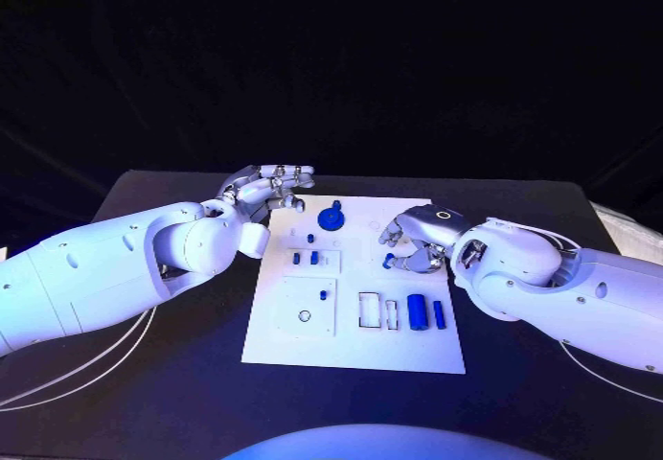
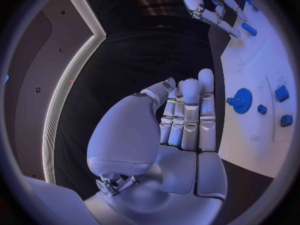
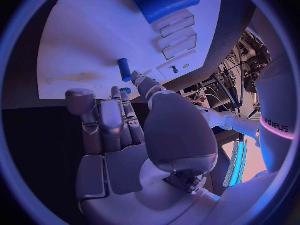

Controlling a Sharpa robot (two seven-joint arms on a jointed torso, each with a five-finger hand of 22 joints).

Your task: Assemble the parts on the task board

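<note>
My right robot hand point(image 1: 412, 240) hovers low over the right side of the task board point(image 1: 356, 350), fingers curled down around a small blue part point(image 1: 388, 260) beneath my fingertips. I cannot tell whether I actually grip it or only touch it. My left robot hand point(image 1: 272, 185) waits at the board's far left corner, fingers straight and close together, holding nothing.

To do this step well, I judge I should pinch the small part squarely, lift it straight up, and keep my wrist steady so it does not roll away.

The blue gear point(image 1: 331, 218) stands on the board between my two hands, its flat face up. Nearer my body than my right hand lie a thick blue cylinder point(image 1: 416, 311) and a thinner blue pin point(image 1: 440, 314), side by side, long axes running from me toward the board's far edge. The board rests on the table point(image 1: 166, 383).
</note>
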